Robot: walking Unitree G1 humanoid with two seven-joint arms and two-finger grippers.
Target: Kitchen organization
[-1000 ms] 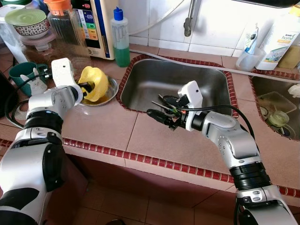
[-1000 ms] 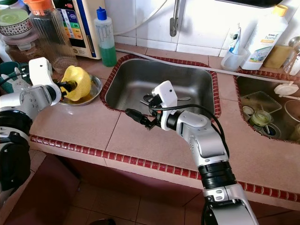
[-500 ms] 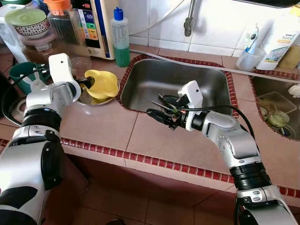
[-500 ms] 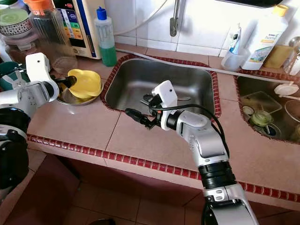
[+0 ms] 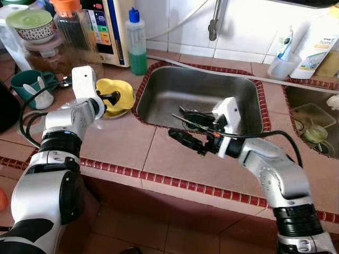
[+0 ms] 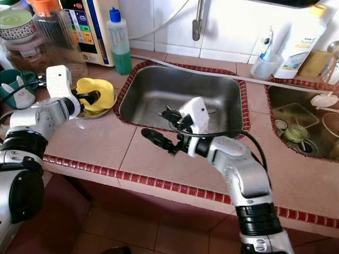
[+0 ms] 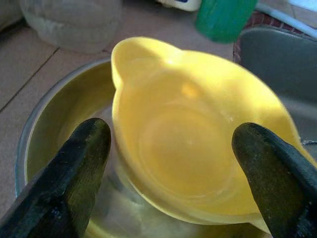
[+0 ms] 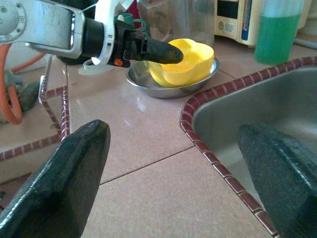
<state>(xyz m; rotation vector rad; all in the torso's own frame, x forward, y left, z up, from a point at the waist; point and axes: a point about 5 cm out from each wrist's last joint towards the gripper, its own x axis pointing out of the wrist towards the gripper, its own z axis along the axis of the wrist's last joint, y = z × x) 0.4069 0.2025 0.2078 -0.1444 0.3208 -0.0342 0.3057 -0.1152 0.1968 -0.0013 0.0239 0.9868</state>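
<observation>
A yellow bowl (image 5: 117, 96) with small lugs lies tilted in a shallow steel bowl (image 5: 126, 109) on the tiled counter, left of the sink (image 5: 175, 90). My left gripper (image 5: 108, 97) is level with the yellow bowl's near rim. In the left wrist view it stands open (image 7: 171, 131), its fingers (image 7: 74, 163) on either side of the yellow bowl (image 7: 193, 134) and apart from it. My right gripper (image 5: 183, 138) hovers open and empty over the counter at the sink's front edge. In the right wrist view (image 8: 173, 130) it faces the yellow bowl (image 8: 185, 64).
Several utensils (image 5: 192, 114) lie in the sink. Behind the bowls stand a green soap bottle (image 5: 136, 42), a water purifier (image 5: 108, 26) and a glass jar (image 5: 74, 29). A green mug (image 5: 25, 84) is far left. A second basin (image 5: 312, 124) and a white bottle (image 6: 296, 39) are right.
The yellow bowl, held up on edge a second ago, now rests in the steel bowl and my left gripper has let go. My right gripper shifted slightly toward the counter's front.
</observation>
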